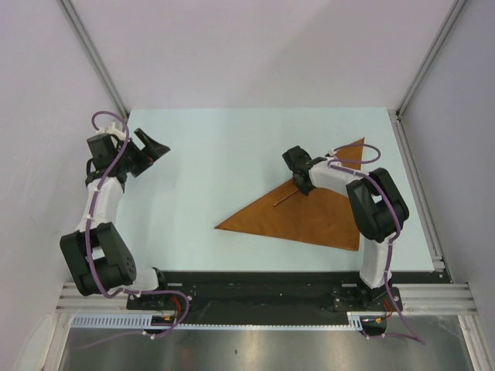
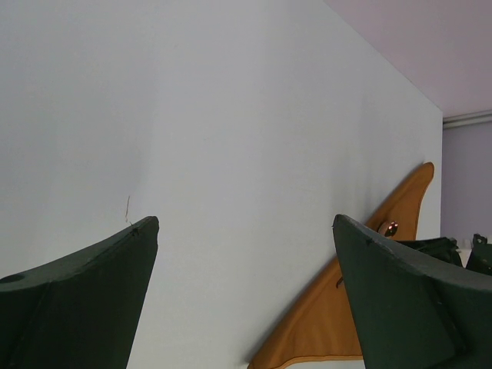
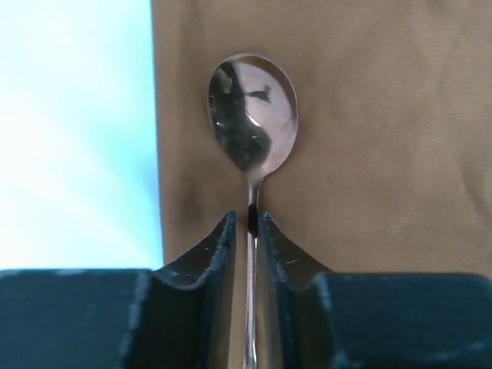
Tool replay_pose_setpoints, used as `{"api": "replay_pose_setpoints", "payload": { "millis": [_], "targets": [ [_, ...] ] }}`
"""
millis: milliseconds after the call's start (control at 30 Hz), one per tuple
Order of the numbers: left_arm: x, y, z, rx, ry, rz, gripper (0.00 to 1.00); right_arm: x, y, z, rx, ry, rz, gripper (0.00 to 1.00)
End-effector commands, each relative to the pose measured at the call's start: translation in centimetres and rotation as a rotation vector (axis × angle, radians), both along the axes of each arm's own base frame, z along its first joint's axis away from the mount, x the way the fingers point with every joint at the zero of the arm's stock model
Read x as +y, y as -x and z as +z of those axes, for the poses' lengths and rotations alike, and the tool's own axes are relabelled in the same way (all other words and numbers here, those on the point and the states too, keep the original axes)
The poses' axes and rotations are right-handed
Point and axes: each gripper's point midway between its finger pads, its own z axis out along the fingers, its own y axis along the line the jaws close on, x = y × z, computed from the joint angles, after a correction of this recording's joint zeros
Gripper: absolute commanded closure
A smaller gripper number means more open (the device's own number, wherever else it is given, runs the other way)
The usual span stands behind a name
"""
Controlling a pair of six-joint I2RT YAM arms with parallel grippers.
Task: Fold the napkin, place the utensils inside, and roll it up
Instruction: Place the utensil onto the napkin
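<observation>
The rust-brown napkin [image 1: 309, 220] lies flat on the table as a folded triangle, right of centre. It also shows in the left wrist view [image 2: 323, 323] and the right wrist view [image 3: 384, 115]. The spoon [image 3: 252, 115] rests on it near its upper edge, its shiny bowl ahead of the fingers. In the top view its thin handle [image 1: 281, 200] points down-left. My right gripper [image 1: 300, 185] is down over the napkin, its jaws closed narrowly around the spoon's handle [image 3: 250, 231]. My left gripper [image 1: 155, 147] is open and empty, held at the far left.
The pale blue table [image 1: 216, 170] is enclosed by white walls with metal frame posts [image 1: 93, 54]. The black base rail [image 1: 255, 290] runs along the near edge. From the left wrist view, the spoon's bowl [image 2: 390, 228] glints far off on the napkin.
</observation>
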Motion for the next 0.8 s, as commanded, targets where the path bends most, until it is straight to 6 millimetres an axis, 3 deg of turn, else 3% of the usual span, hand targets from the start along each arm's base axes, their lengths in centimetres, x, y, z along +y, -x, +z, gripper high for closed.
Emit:
{"api": "replay_pose_setpoints", "payload": {
  "millis": [0, 33, 67, 100, 300, 433, 467, 500, 567, 633, 667, 700, 767],
  "targets": [
    [0.1, -0.1, 1.8, -0.060, -0.001, -0.004, 0.00, 0.7, -1.0, 2.3, -0.073, -0.034, 0.035, 0.75],
    [0.0, -0.1, 1.7, -0.059, -0.001, -0.005, 0.00, 0.8, -1.1, 2.8, -0.088, -0.044, 0.043, 0.72],
    [0.1, -0.1, 1.9, -0.061, -0.003, -0.004, 0.00, 0.7, -1.0, 2.9, -0.090, -0.044, 0.046, 0.60],
    [0.1, -0.1, 1.9, -0.062, -0.003, -0.002, 0.00, 0.8, -0.8, 3.0, -0.089, -0.049, 0.057, 0.57],
    [0.3, -0.1, 1.7, -0.057, -0.009, 0.002, 0.00, 0.0, -0.6, 7.0, -0.155, -0.030, 0.182, 0.53],
    [0.1, -0.1, 1.8, -0.062, -0.009, -0.003, 0.00, -4.3, -1.6, 9.6, -0.190, 0.062, 0.287, 0.53],
    [0.2, -0.1, 1.9, -0.064, -0.009, -0.002, 0.00, -6.5, -2.2, 10.2, -0.190, 0.084, 0.278, 0.53],
    [0.1, -0.1, 1.9, -0.068, -0.011, -0.003, 0.00, -7.4, -2.8, 10.6, -0.202, 0.100, 0.306, 0.53],
    [0.1, -0.1, 1.9, -0.068, -0.013, -0.004, 0.00, -10.5, -3.5, 9.9, -0.178, 0.110, 0.388, 0.53],
    [0.1, -0.1, 1.8, -0.070, -0.015, -0.007, 0.00, -12.1, -4.8, 9.8, -0.227, 0.054, 0.451, 0.52],
    [0.1, 0.0, 1.9, -0.073, -0.017, -0.011, 0.00, -11.3, -5.0, 9.4, -0.248, -0.041, 0.551, 0.52],
    [0.0, 0.0, 1.8, -0.074, -0.017, -0.014, 0.00, -14.3, -5.9, 8.6, -0.259, -0.068, 0.513, 0.52],
    [-0.1, 0.0, 1.9, -0.079, -0.019, -0.020, 0.00, -15.4, -7.1, 8.4, -0.293, -0.092, 0.573, 0.52]
  ]
}}
